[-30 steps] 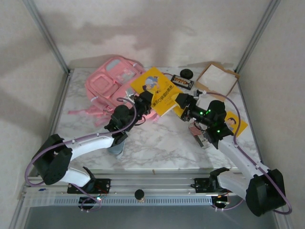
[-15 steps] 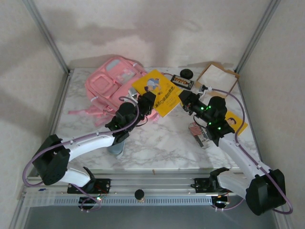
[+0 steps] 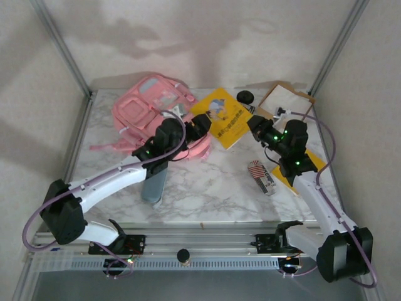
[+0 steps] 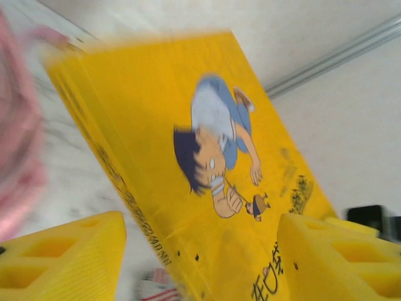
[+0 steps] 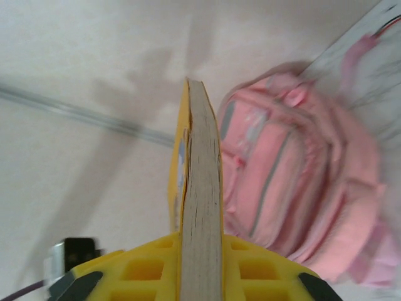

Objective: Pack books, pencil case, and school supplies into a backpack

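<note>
So here's where the packing sits. The right claw (image 3: 253, 123) is pinching the yellow book (image 3: 227, 118) by one edge. In the right wrist view the page block is squeezed tight between the yellow pads, and the book is up off the tabletop (image 3: 213, 188) near the middle of its far edge. The left claw (image 3: 199, 127) is spread, and its fingers (image 4: 62, 251) stand wide on either side of the cover without gripping it. It hovers by the book's left edge, right at the backpack (image 3: 145, 108), which lies toward the far left corner.

What worries me:
- The only grip is on a thin paperback's edge, so I'd guess the book could swivel or slide out as it swings toward the bag.
- I can't tell if the bag's mouth is open, so a corner could catch on the fabric and shove the bag around.
- Both claws are very close together, so a bump looks possible.

The pencil case (image 3: 152, 187) is near the near edge, left of middle. The flag-striped pack (image 3: 260, 175) sits right of middle. A second yellow book (image 3: 319, 162) pokes out under the right arm by the right edge.

As for writing, the cover has a cartoon boy in blue and dark characters along the edges, too blurry for me to read.
</note>
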